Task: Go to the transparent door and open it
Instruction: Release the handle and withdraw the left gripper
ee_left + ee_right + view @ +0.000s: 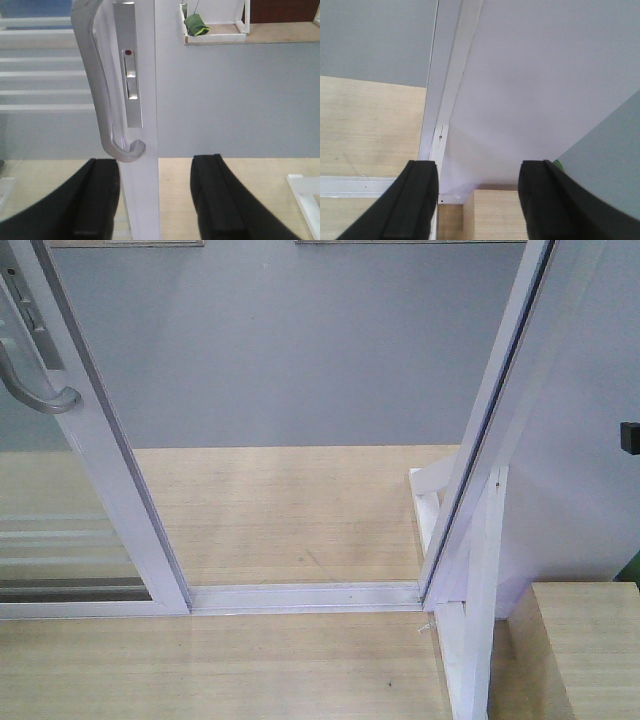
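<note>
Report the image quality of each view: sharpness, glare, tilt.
Front view: soft, evenly lit, the transparent door and frame post leaning strongly apart from lens tilt. Left wrist view: handle fairly sharp with a mild highlight; the open left gripper dark and blurred. Right wrist view: flat light, open right gripper blurred, no glare.

Running off the top edge beside the lock plate (131, 65): handle (97, 85) of the transparent door (142, 150). Cutting off the door's bottom: the picture's bottom edge.
</note>
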